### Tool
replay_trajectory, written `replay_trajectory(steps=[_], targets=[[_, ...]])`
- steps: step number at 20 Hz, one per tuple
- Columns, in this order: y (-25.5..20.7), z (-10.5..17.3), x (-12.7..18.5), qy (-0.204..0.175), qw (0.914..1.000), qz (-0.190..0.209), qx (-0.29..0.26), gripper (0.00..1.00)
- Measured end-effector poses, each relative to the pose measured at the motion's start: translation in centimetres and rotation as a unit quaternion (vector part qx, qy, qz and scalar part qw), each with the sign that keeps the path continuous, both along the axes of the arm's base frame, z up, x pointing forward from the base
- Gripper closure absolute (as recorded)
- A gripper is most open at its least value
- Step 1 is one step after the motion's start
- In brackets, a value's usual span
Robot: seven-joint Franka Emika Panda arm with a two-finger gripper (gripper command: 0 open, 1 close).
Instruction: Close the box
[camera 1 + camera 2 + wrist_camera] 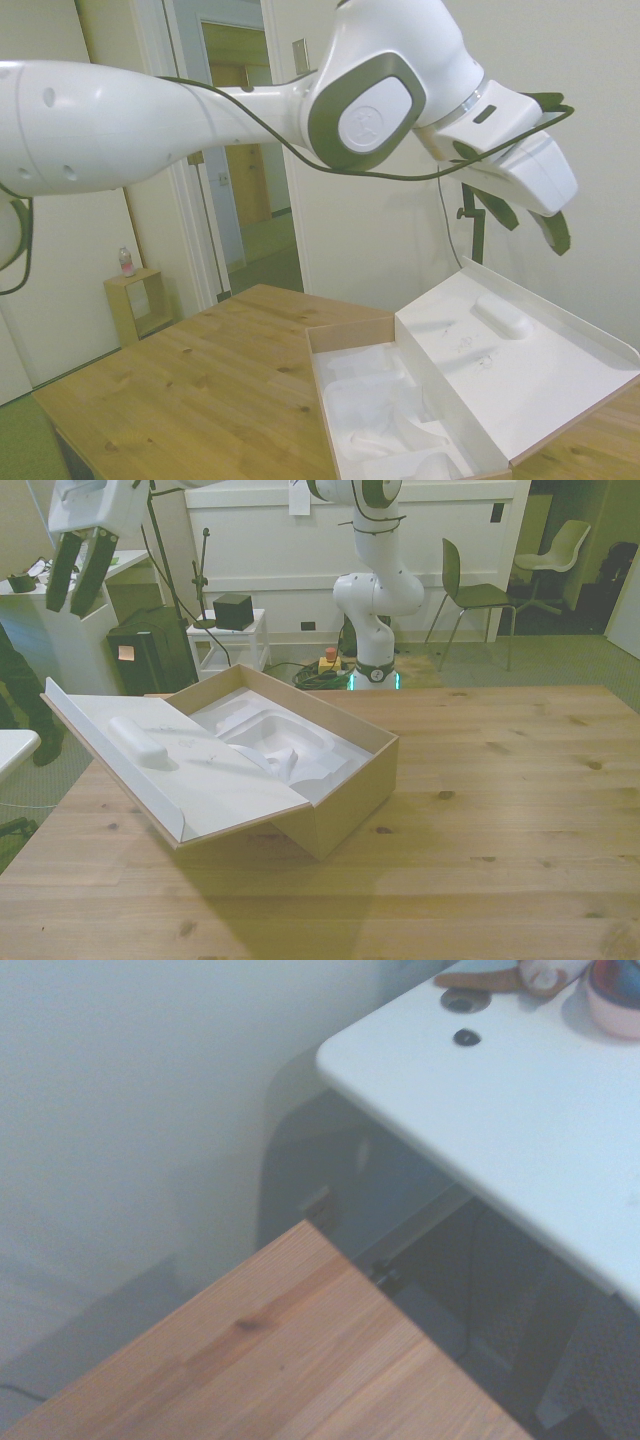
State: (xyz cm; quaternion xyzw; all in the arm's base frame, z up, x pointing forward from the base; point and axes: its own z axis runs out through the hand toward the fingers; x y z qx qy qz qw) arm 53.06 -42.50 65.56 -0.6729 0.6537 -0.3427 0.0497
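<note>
The white Franka arm [150, 120] has smooth, rounded glossy shells, with a grey ring framing a round white joint cap [366, 125] that bears a faint embossed mark. Small dark screw holes dot the forearm casing. A thin black cable [400, 176] loops loosely from the forearm to the wrist. The gripper [535, 222] has a white boxy body with a dark slot and two dark, tapered fingers [90, 572]. A green light glows at the pedestal base [374, 676]
</note>
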Motion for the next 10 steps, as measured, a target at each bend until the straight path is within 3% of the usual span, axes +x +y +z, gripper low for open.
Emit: replay_trajectory(steps=[10], targets=[[-5.3,-6.0,4.9,0.037,0.9984,-0.031,-0.031,0.0]])
